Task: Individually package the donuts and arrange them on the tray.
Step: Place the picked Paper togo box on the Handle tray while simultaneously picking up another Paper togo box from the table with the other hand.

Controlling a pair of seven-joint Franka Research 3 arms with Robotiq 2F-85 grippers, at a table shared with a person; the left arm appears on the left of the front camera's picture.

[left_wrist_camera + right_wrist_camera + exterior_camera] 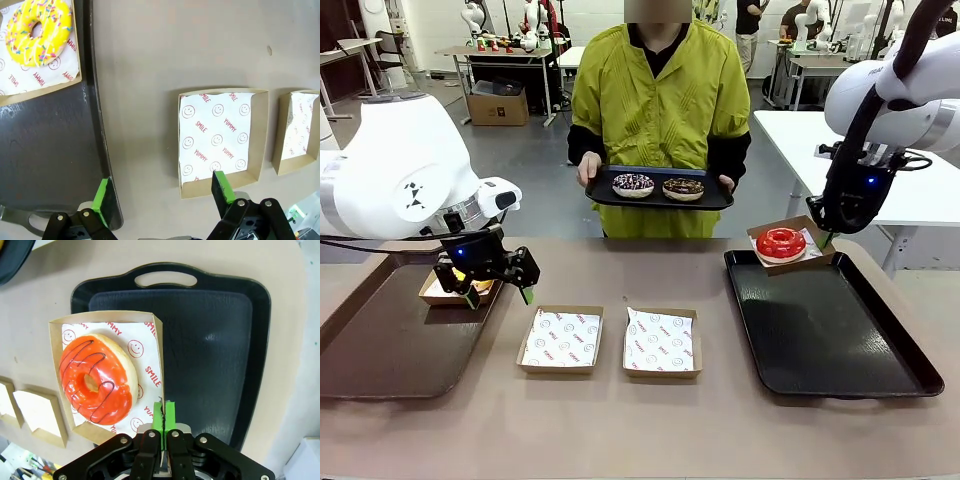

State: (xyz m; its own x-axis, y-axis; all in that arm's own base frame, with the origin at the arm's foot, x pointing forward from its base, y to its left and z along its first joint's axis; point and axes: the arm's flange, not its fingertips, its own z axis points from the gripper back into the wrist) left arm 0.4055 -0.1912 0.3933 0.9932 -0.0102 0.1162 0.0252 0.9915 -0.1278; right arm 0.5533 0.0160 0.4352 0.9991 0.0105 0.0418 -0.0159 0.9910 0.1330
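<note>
My left gripper (500, 296) hangs open over the right edge of the brown tray (380, 340). Just beside it a yellow sprinkled donut (37, 31) lies in a paper-lined box (438, 292) on that tray. In the left wrist view the left gripper (162, 192) has nothing between its green pads. My right gripper (827, 240) is shut on the wall of a box (156, 347) holding the red donut (97, 377), at the far left corner of the black tray (840, 330). Across the table a person holds a small black tray (660, 200) carrying a sprinkled chocolate donut (633, 185) and a dark chocolate donut (683, 188).
Two empty paper-lined boxes (560, 340) (662, 342) sit side by side on the table between the two trays. Most of the black tray's floor (210, 340) is bare. A white table (800, 140) stands behind at the right.
</note>
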